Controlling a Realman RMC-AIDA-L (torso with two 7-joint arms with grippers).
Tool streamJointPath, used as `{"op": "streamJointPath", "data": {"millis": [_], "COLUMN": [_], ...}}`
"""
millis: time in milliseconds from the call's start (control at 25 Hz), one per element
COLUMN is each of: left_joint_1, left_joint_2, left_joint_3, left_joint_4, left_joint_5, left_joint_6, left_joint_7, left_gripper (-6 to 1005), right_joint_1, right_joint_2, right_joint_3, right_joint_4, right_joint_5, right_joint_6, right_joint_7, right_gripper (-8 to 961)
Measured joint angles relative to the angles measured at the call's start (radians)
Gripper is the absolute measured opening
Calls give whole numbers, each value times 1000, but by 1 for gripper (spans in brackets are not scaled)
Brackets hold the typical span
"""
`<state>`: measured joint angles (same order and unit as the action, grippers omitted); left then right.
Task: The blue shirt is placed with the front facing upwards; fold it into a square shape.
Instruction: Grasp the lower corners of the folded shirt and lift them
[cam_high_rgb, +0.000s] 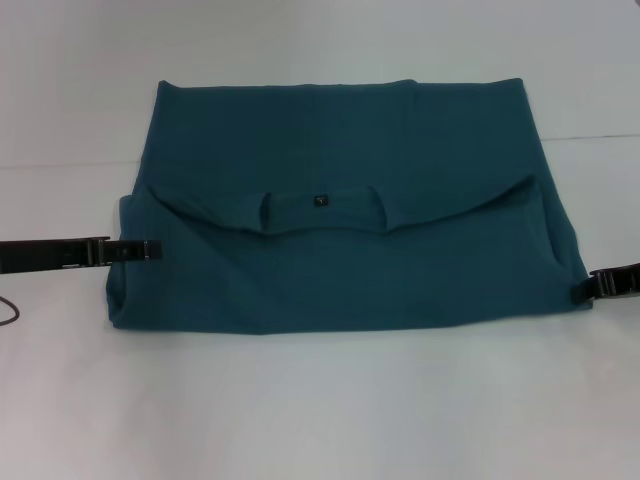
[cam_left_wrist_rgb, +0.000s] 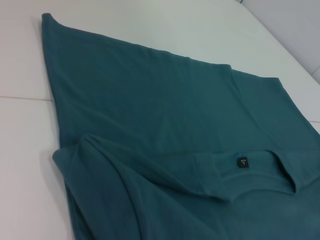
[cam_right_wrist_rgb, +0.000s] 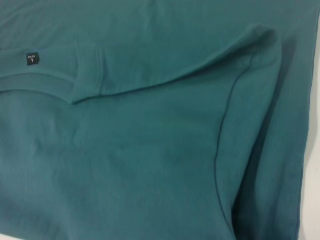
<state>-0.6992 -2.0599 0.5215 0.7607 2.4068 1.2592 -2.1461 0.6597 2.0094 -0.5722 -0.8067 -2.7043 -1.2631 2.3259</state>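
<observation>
1. Left end effector (cam_high_rgb: 150, 249) is sitting at the left edge of the blue shirt (cam_high_rgb: 340, 255), low over the desk (cam_high_rgb: 320, 410). Its fingers are right at the fabric, but honestly I can't tell if it's actually gripping.
2. Right end effector (cam_high_rgb: 583, 290) is poking in at the shirt's lower right corner, and I can't tell its state.
3. Shirt is lying spread across the middle of the white desk, folded over on itself, with the collar and small dark neck label (cam_high_rgb: 319, 199) facing up.
</observation>
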Motion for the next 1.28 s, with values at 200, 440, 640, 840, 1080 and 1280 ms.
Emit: {"op": "streamJointPath", "data": {"millis": [200,440,640,840,1080,1280], "left_joint_1": [1,5,5,-5,-7,-15], "left_joint_2": [0,-2,1,4,0,-5], "left_joint_3": [0,2,3,35,103,151], "left_joint_4": [0,5,42,80,99,97], "left_joint_5": [0,6,31,100,146,188], "left_joint_6": [0,12,59,91,82,59], "left_joint_7": [2,22,36,32,37,49], "left_gripper": [827,827,826,827,828,827], "right_joint_1": [-1,-3,-2,1,5,7], "right_joint_2": [0,0,0,0,0,-1], "right_joint_3": [-3,-6,-8,-8,-9,-9], "right_joint_4": [0,-7,-7,-8,-9,-9], "right_joint_5": [0,0,0,2,-1,-2], "right_joint_6": [-4,-8,-3,-3,-4,-5], "right_joint_7": [-1,-7,-16,-17,-17,-17], "right_gripper": [41,33,33,32,32,32]}}
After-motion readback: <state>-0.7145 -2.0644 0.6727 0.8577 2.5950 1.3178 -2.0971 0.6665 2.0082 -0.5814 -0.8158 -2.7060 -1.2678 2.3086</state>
